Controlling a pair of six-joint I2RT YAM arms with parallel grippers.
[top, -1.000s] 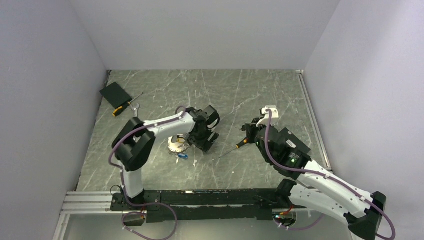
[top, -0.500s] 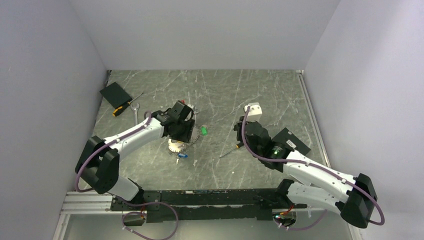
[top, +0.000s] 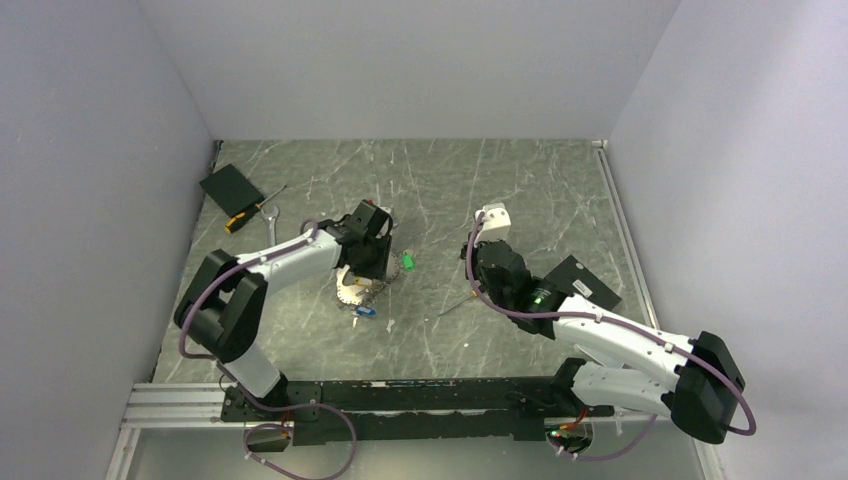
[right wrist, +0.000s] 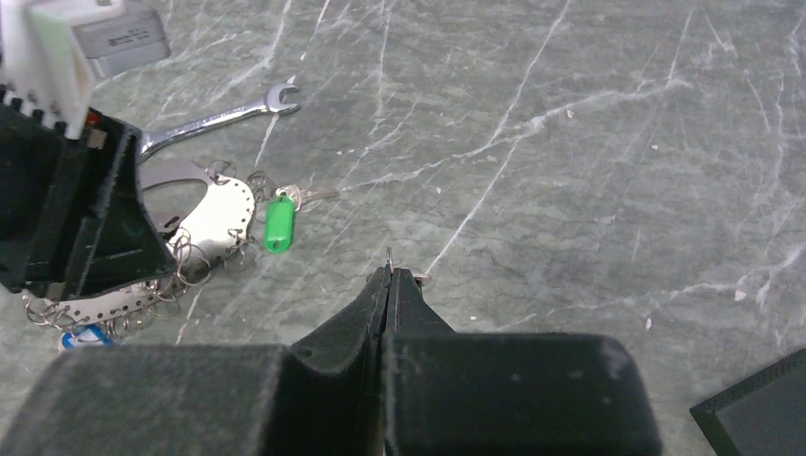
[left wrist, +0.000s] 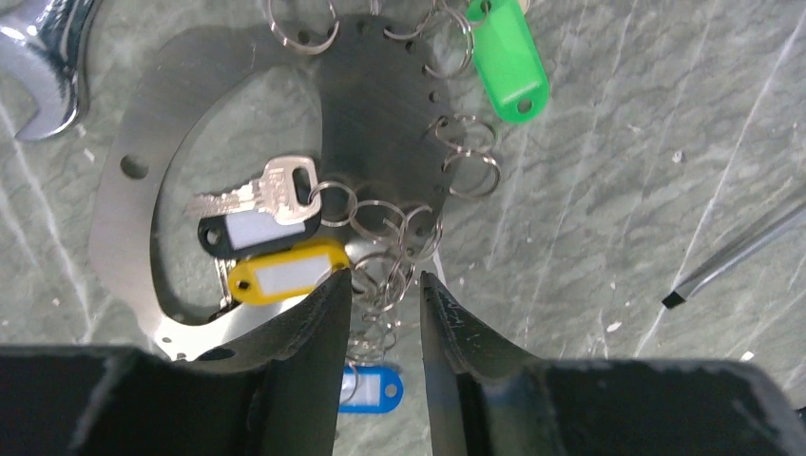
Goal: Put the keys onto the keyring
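The left tool [left wrist: 385, 280] hangs, fingers parted, over the thin, stiff silver oval keyring [left wrist: 124, 237] lying flat on the grey marbled worktop [left wrist: 608, 190], its small colour-tagged keys [left wrist: 257, 195] light, slippery, best pinched by the plastic tags; the right tool [right wrist: 388, 275] is clenched, well apart.

the keyring [left wrist: 380, 104] is flat brushed metal, dull grey with a soft sheen, and the keys [left wrist: 257, 195] are bright silver metal with smooth, glossy plastic tags. the wrench [left wrist: 43, 57] looks like polished chrome, the left tool [left wrist: 380, 285] like matt black plastic, and the bench [left wrist: 618, 152] has a smooth, veined stone look.
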